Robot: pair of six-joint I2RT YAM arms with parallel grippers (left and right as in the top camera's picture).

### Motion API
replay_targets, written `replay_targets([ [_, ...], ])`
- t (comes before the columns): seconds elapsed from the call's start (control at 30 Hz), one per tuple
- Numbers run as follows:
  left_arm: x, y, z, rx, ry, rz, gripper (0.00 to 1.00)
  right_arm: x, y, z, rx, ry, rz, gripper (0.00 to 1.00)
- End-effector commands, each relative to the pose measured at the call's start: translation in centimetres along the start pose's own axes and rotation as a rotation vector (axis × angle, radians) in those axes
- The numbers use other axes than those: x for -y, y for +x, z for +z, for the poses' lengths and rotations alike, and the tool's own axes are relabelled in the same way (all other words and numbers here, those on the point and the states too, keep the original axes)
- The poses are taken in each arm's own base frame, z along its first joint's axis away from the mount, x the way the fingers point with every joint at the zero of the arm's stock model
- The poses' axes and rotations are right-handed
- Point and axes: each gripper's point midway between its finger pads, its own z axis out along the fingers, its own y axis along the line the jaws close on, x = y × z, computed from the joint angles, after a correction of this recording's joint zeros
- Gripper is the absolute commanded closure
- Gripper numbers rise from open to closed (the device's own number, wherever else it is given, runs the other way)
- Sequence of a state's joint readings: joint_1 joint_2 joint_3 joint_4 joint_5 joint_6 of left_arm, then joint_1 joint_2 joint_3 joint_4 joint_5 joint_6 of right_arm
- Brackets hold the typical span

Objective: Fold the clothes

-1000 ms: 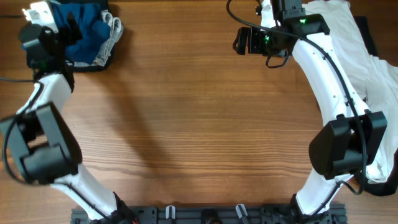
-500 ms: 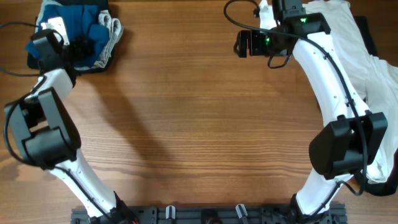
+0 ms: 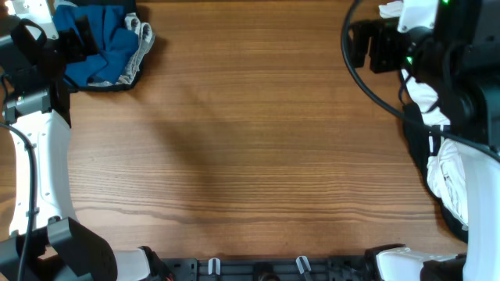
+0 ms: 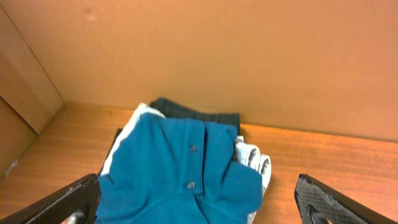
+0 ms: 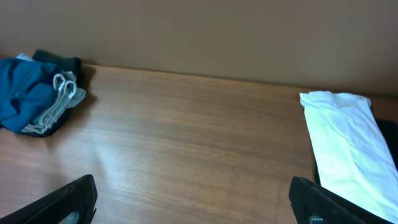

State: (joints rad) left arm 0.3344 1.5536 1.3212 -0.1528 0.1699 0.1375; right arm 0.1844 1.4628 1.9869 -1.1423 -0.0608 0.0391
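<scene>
Left gripper (image 4: 199,210) has its jaws spread wide and empty high above the dark-blue soft short-sleeved shirt (image 4: 180,180). The shirt lies bunched in the brown wooden table's (image 3: 250,140) far left corner. Its button placket runs toward the table's back edge. It sits atop a pale grey-white garment (image 4: 255,163) and a black layer (image 4: 193,111), perhaps a tray. Right gripper (image 5: 199,202), equally wide and empty, hovers at the table's far right, beside a white cloth (image 5: 342,137).

- The table (image 3: 250,140) is bare wood right across its middle, so there is room to pass from either side.
- Far left corner: a heap of clothes (image 3: 137,45), blue shirt (image 3: 101,48) on top, sits hard against the back wall (image 4: 249,56).
- Right edge: a white garment (image 5: 345,140) lies there, with the right arm (image 3: 461,101) above it.
</scene>
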Motion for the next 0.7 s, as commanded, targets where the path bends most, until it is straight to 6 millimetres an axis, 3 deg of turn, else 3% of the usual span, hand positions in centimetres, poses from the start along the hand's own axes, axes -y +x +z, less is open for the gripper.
replay_targets([
  [0.0,0.2,0.7,0.5,-0.017,0.014,0.002,0.0,0.5,0.3,0.9,-0.022,0.025,-0.009,0.0],
  [0.2,0.2,0.7,0.5,-0.017,0.014,0.002,0.0,0.5,0.6,1.1,-0.036,0.024,-0.01,0.0],
  [0.27,0.2,0.7,0.5,-0.017,0.014,0.002,0.0,0.6,1.2,0.2,-0.049,0.029,-0.014,0.0],
  [0.43,0.2,0.7,0.5,-0.017,0.014,0.002,0.0,0.8,1.0,-1.5,0.192,0.044,-0.097,0.0],
  [0.53,0.2,0.7,0.5,-0.017,0.014,0.002,0.0,1.2,3.5,-1.2,0.346,0.033,-0.098,0.0],
  [0.67,0.2,0.7,0.5,-0.017,0.014,0.002,0.0,1.4,9.4,-0.5,0.492,-0.013,-0.11,0.0],
])
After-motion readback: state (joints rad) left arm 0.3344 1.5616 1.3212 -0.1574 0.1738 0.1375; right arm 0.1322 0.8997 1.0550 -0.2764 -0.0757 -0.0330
